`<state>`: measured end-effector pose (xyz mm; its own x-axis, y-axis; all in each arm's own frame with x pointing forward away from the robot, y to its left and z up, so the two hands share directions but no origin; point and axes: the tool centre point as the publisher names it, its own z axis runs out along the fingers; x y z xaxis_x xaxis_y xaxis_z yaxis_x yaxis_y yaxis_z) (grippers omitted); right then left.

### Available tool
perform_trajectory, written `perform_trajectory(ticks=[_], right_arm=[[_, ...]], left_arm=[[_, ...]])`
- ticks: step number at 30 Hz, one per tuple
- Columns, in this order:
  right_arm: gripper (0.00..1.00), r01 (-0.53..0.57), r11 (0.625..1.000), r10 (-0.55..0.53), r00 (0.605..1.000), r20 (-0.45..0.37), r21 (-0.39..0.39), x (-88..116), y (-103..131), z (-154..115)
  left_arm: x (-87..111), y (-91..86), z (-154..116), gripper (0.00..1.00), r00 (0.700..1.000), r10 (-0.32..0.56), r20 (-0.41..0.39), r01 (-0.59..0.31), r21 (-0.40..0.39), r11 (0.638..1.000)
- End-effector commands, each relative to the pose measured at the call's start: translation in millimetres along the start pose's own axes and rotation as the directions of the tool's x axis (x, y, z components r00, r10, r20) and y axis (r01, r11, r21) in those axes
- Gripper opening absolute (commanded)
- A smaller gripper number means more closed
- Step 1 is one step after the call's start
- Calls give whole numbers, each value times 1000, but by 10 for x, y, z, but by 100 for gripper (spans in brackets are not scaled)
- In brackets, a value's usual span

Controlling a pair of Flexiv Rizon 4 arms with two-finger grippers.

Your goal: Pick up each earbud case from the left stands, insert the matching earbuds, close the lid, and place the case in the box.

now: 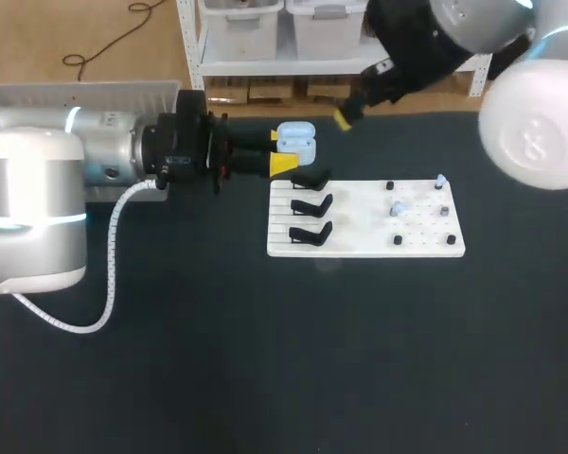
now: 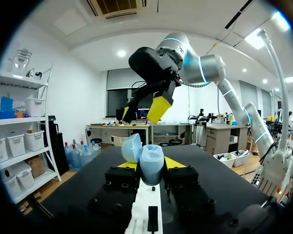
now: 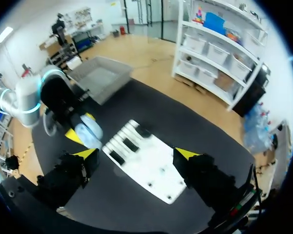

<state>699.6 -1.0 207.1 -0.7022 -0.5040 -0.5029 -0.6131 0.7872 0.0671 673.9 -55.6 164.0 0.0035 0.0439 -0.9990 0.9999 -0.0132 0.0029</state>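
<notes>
— Earbud case (image 1: 296, 140): where do you have it?
— In my left pincer (image 1: 284, 153). Both yellow tips are clamped on its light blue body from two sides, and it hangs above the worktop (image 1: 265, 359), just past the far left corner of the white board (image 1: 360, 248).
— Lid up or down?
— Up. In the left wrist view the case (image 2: 151, 165) sits upright between the fingers of the left pincer (image 2: 149, 165), and the lid (image 2: 132, 147) is tipped open to one side.
— And your right pincer?
— The right pincer (image 1: 346, 115) hangs high at the far side, a little right of the case and not touching it. From its own camera the right pincer (image 3: 136, 153) is spread wide with nothing between the tips, and the board (image 3: 151, 165) lies well below.
— What is on the board?
— Three black stands (image 1: 310, 203) in a row along its left side. On the right side are small black pegs (image 1: 398, 240), and light blue earbuds (image 1: 399, 208) sit among them; I cannot tell how many.
— The box?
— The grey box (image 1: 38, 95) is at the far left, behind my left arm (image 1: 38, 189).
</notes>
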Motion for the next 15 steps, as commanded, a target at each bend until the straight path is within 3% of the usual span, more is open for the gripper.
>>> perform_trajectory(ticks=[1, 15], right_arm=[[100, -16, 984, 28, 997, -68, 175, 178, -164, -115], [100, -59, 938, 168, 939, -300, 341, 808, -745, 237]], left_arm=[[11, -2, 0, 0, 1000, 3, 4, -3, -2, 1000], [11, -2, 0, 0, 1000, 3, 4, -3, -2, 1000]])
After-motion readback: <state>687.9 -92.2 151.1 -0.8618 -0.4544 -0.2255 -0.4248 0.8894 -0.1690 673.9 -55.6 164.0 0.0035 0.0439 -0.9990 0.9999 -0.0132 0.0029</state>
